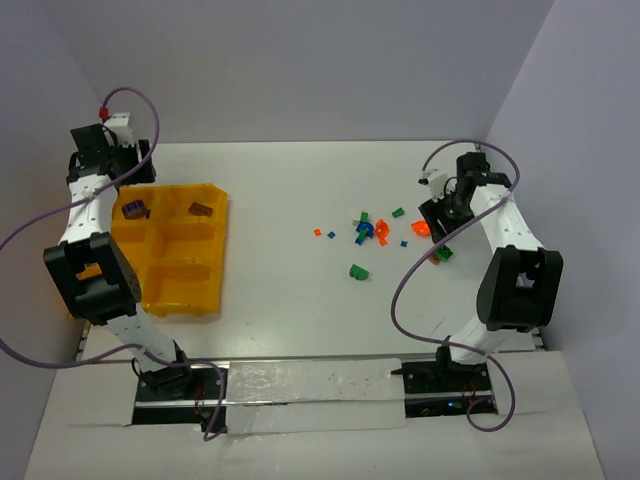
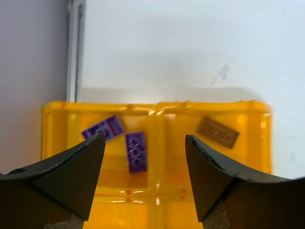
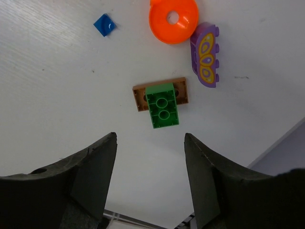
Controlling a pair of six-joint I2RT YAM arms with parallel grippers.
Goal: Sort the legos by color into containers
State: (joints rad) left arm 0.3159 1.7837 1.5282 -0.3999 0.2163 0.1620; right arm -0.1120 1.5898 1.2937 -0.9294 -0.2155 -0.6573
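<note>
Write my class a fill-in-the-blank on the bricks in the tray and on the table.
The yellow tray holds ___ purple bricks in one compartment. The neighbouring compartment holds one ___ brick. On the table, a green brick sits on a ___ plate. The round piece with a hole is ___.
Missing: two; brown; brown; orange.

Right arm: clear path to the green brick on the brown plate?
Probably yes. The right gripper hangs open near the green brick with nothing between them. The purple piece lies off to one side. The brown plate underneath might lift with it.
</note>
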